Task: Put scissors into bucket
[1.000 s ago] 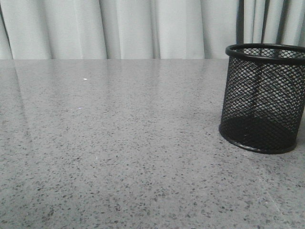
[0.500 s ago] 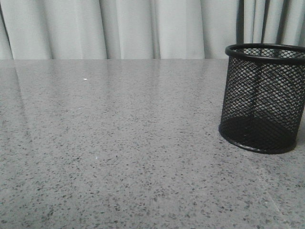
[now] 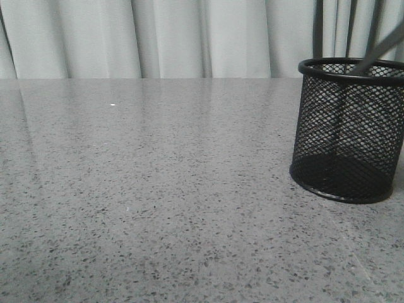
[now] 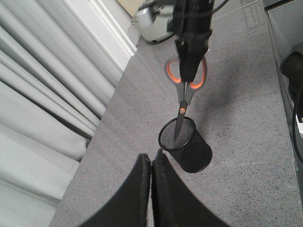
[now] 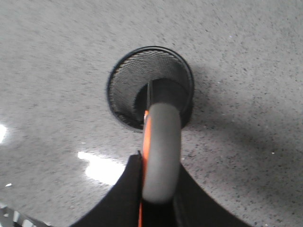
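The bucket, a black wire-mesh cup, stands upright on the grey speckled table at the right of the front view. It also shows in the left wrist view and the right wrist view. My right gripper is shut on the scissors by their grey, orange-lined handles. The blades hang point down, their tips just inside the bucket's mouth. In the front view only a slanted blade shows above the rim. In the right wrist view the handle sits between the jaws of the right gripper. My left gripper is shut and empty, raised well away from the bucket.
Pale curtains hang behind the table's far edge. A grey device sits at the table's end beyond the right arm. Dark equipment with cables lies off the table's side.
The scissors' blade has come into the front view from the upper right and now reaches the bucket's rim. The bucket has not moved.
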{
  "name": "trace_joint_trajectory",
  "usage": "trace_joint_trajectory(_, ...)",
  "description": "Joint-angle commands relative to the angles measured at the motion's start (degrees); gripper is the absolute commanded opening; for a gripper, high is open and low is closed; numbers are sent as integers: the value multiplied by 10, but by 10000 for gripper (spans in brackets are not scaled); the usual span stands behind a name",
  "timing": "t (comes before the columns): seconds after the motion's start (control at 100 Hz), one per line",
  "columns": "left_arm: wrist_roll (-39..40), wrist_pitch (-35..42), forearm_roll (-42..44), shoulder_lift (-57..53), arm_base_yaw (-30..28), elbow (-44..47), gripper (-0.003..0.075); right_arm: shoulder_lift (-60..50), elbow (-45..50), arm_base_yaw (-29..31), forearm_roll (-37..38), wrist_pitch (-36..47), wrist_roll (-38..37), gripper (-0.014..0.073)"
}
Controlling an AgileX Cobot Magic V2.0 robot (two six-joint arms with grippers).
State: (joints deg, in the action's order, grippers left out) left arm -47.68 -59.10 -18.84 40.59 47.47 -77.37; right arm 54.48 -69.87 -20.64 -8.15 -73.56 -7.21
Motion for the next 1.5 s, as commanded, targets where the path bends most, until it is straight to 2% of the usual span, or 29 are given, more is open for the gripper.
trace_joint_trajectory(0.0, 11, 40, -19, 6, 5, -12, -21, 37, -13, 3, 16, -17, 4, -51)
trace_joint_trajectory(0.17, 13, 28, -21, 6, 5, -12, -21, 102, -14, 3, 16, -8, 4, -48)
trace_joint_trajectory(0.24, 15, 24, -21, 6, 5, -12, -21, 115, -14, 3, 16, 3, 4, -8)
trace_joint_trajectory(0.31, 20, 20, -21, 6, 5, -12, -21, 117, -14, 3, 16, 17, 4, 84)
trace_joint_trajectory(0.48, 30, 25, -21, 6, 5, -9, -21, 116, -19, 3, 23, 30, 4, 428)
trace_joint_trajectory(0.53, 30, 38, -21, 6, 5, -3, -21, 116, -29, 3, 31, 35, 4, 491)
trace_joint_trajectory(0.59, 30, 63, -16, 6, 5, 9, -21, 116, -47, 3, 41, 39, 4, 517)
trace_joint_trajectory(0.69, 74, 145, 18, 2, 4, 39, -21, 115, -100, 3, 56, 39, 4, 498)
trace_joint_trajectory(0.8, 203, 219, 110, -17, 0, 88, -21, 100, -167, 3, 62, 24, 4, 417)
trace_joint_trajectory(0.87, 303, 265, 179, -44, -2, 133, -21, 76, -190, 3, 62, 11, 9, 277)
trace_joint_trajectory(0.99, 418, 370, 246, -117, -3, 247, -21, 7, -175, 3, 62, 9, 23, -73)
trace_joint_trajectory(1.13, 434, 480, 250, -211, -3, 406, -21, -113, -91, 3, 62, 47, 24, -65)
trace_joint_trajectory(1.28, 434, 591, 250, -287, -3, 556, -21, -290, 78, 3, 70, 186, 25, -65)
trace_joint_trajectory(1.4, 434, 631, 239, -306, -3, 633, -21, -428, 218, 3, 88, 284, 25, -65)
trace_joint_trajectory(1.49, 434, 656, 215, -306, -3, 666, -21, -514, 295, 3, 103, 323, 25, -65)
